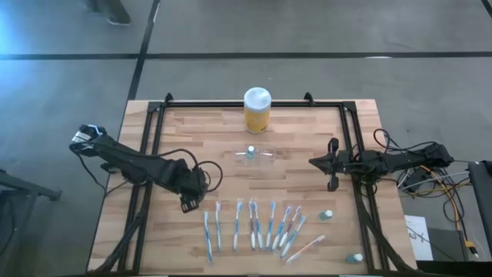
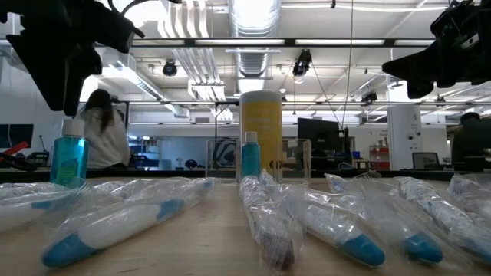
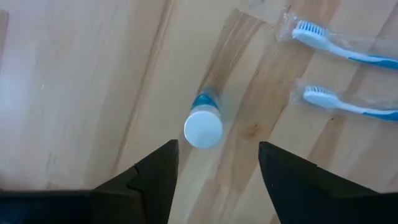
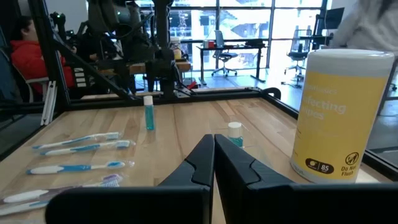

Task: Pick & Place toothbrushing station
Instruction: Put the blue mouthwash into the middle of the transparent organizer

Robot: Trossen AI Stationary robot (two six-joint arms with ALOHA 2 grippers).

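High view, biggest first: the wooden table (image 1: pixel 184 138) fills the middle, with a yellow jar (image 1: pixel 257 110) at its far edge. Just nearer than the jar, at mid-table, lies the station (image 1: pixel 255 156), a low clear plastic holder, hard to make out against the wood, with a small blue bottle (image 1: pixel 250 151) standing in or right at it. From the low view the station (image 2: pixel 295 159) reads as see-through walls in front of the jar. A row of wrapped toothbrushes (image 1: pixel 254 225) lies along the near side, and two more small bottles (image 1: pixel 327 215) sit near the right corner.

Left arm reaches in from the left edge, its gripper (image 1: pixel 189 203) pointing down over the table left of the brushes, well apart from the station. Its wrist view looks straight down at a white-capped blue bottle (image 3: pixel 203 126) standing between the spread fingers (image 3: pixel 155 177), which are wide apart and hold nothing.

Right arm lies along the right side, its gripper (image 1: pixel 331 164) right of the station, apart from it, fingers (image 4: pixel 199 165) pressed together and empty.
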